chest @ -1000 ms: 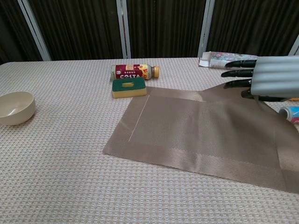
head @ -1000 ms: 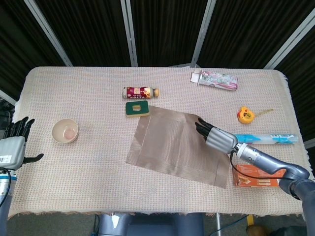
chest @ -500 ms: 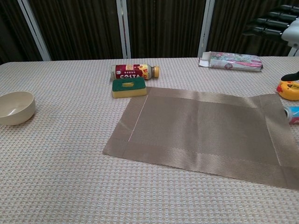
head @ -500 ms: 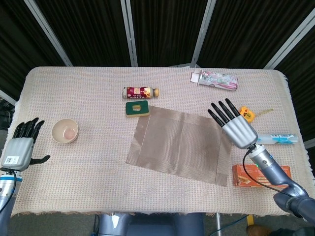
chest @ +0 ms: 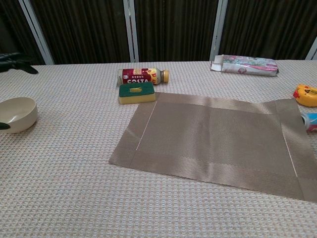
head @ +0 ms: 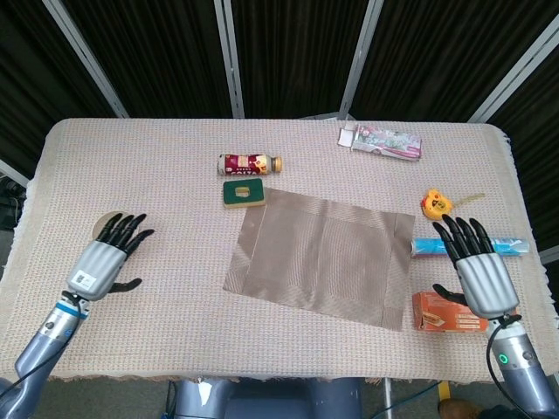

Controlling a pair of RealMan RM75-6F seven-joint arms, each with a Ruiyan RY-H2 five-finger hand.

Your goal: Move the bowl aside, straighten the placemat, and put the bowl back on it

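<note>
Under left robot hand (head: 103, 258), fingers spread, empty: bowl (chest: 17, 114), mostly hidden.

Each robot hand, left (head: 103, 259) and right (head: 479, 272), has a ribbed silver back, black fingers and grey-blue forearm; left carries a white label.

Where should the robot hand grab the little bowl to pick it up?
Probably by the rim. The bowl stands upright with its mouth open, so the left hand, already above it with fingers spread, could come down from the top, putting the thumb on one side of the rim and fingers on the other. Its round sides look harder to pinch.
</note>
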